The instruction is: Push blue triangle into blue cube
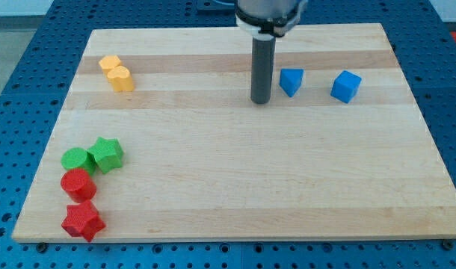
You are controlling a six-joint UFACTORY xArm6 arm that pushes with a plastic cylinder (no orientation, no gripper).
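Note:
The blue triangle [291,81] lies on the wooden board [235,187] toward the view's top right. The blue cube [346,86] sits to its right with a gap of bare wood between them. My tip [261,101] stands on the board just to the left of the blue triangle, a small gap away from it and not touching.
Two yellow blocks [116,73] sit together at the view's top left. At the bottom left are a green block [77,159], a green star [107,154], a red cylinder [78,184] and a red star [83,220].

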